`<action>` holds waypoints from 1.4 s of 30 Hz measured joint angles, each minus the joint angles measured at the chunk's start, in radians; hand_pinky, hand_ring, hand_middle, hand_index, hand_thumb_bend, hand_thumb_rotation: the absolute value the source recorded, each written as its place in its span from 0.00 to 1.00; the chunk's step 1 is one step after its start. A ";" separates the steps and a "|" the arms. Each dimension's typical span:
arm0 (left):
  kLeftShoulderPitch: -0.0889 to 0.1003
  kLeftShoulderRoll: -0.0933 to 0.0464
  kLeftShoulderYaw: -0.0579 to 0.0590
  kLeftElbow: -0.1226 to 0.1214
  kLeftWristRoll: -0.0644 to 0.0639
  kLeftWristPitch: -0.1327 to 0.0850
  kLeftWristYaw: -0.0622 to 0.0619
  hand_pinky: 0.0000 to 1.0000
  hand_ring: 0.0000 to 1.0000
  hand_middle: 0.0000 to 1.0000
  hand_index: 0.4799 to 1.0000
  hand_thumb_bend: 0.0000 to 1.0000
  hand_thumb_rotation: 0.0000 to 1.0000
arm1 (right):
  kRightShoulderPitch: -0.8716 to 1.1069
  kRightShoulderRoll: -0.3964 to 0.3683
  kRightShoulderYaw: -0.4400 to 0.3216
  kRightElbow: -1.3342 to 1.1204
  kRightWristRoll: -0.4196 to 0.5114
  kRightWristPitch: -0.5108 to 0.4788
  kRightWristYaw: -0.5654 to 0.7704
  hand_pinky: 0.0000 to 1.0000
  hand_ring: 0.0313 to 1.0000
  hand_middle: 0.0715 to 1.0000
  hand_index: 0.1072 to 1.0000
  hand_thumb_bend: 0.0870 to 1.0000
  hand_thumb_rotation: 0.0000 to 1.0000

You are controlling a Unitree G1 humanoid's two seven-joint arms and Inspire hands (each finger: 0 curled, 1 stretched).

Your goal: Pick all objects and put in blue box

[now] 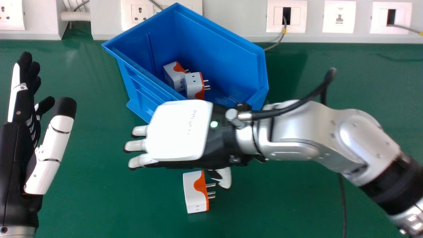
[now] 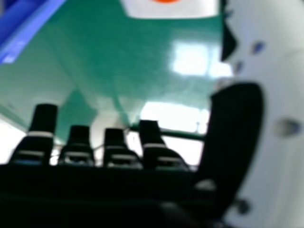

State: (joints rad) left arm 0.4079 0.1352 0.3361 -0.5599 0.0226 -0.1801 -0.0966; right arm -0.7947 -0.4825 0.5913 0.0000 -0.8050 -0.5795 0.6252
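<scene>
Plug adapter on the green table, nearer you than the straight, relaxed fingers of your right hand, just beside its thumb. Your left hand is released too. Beyond your right fingers, the blue box holds two adapters.

Two plug adapters lay in the bin on the table. A third adapter lay before it, sockets behind.

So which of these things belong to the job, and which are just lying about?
Job:
blue box
two plug adapters inside it
third adapter, on the green table
right hand

Just there:
wall sockets
grey cable beside the box
left hand, apparently idle
</scene>
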 measured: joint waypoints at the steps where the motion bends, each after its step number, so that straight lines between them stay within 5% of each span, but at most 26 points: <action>1: 0.000 0.000 -0.002 0.000 -0.005 0.000 -0.001 0.92 1.00 1.00 1.00 0.56 0.86 | 0.020 -0.004 -0.011 -0.004 0.011 0.001 -0.011 0.79 0.93 0.93 0.85 0.55 0.02; 4: -0.003 0.000 -0.008 -0.002 -0.025 0.000 -0.010 0.93 1.00 1.00 1.00 0.54 0.85 | 0.070 -0.014 -0.039 -0.015 0.014 0.001 -0.036 0.78 0.93 0.93 0.84 0.51 0.01; 10: -0.010 0.000 -0.012 -0.017 -0.029 0.015 -0.011 0.94 1.00 1.00 1.00 0.51 0.82 | 0.093 -0.032 -0.045 -0.003 -0.017 -0.053 -0.102 0.79 0.93 0.93 0.85 0.46 0.00; 16: -0.017 0.001 -0.012 -0.020 -0.016 0.019 -0.008 0.94 1.00 1.00 1.00 0.49 0.82 | 0.092 -0.021 -0.017 0.074 -0.077 -0.119 -0.166 0.76 0.91 0.91 0.81 0.51 0.00; 22: -0.021 0.005 -0.011 -0.038 0.015 0.046 -0.006 0.93 1.00 1.00 1.00 0.49 0.82 | 0.078 0.013 0.024 0.175 -0.158 -0.157 -0.244 0.76 0.91 0.91 0.81 0.53 0.01; 26: -0.022 0.005 -0.011 -0.058 0.017 0.062 -0.005 0.92 1.00 1.00 1.00 0.49 0.82 | 0.060 0.035 0.052 0.257 -0.208 -0.172 -0.300 0.77 0.91 0.90 0.81 0.55 0.04; 42: -0.030 0.005 -0.006 -0.055 0.018 0.077 0.008 0.89 0.99 0.99 1.00 0.53 0.83 | 0.012 0.110 0.139 0.476 -0.315 -0.150 -0.486 0.73 0.86 0.83 0.75 0.58 0.02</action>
State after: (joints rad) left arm 0.3780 0.1405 0.3305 -0.6146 0.0409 -0.1027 -0.0881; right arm -0.7828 -0.3721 0.7302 0.4758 -1.1196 -0.7293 0.1392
